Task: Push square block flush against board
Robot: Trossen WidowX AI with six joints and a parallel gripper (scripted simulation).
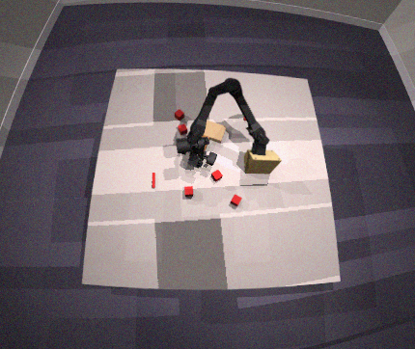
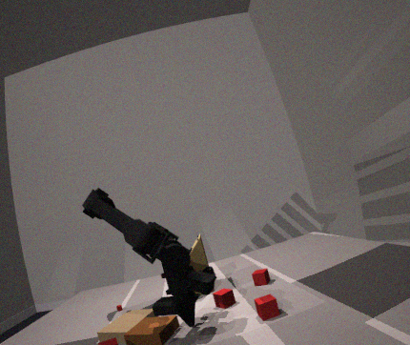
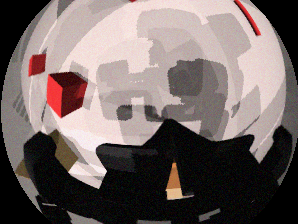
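The light tan board (image 1: 214, 131) (image 2: 123, 325) lies flat on the table, partly hidden by the arm in the top view. The orange-brown square block (image 2: 153, 330) (image 3: 173, 176) lies flat against or very close to the board's side in the exterior view. Whether their edges are even is not clear. In the top view the arm hides most of the block. My gripper (image 2: 193, 324) (image 3: 168, 121) is shut and empty. It points down, low beside the block's right side in the exterior view; I cannot tell whether it touches.
Several small red cubes are scattered around, one (image 1: 216, 175) (image 2: 224, 298) (image 3: 65, 95) near the gripper and one (image 1: 182, 129) near the board. A thin red stick (image 1: 153, 180) (image 3: 248, 18) lies to the left in the top view. A large yellow block (image 1: 260, 164) (image 2: 198, 254) stands at the arm's base.
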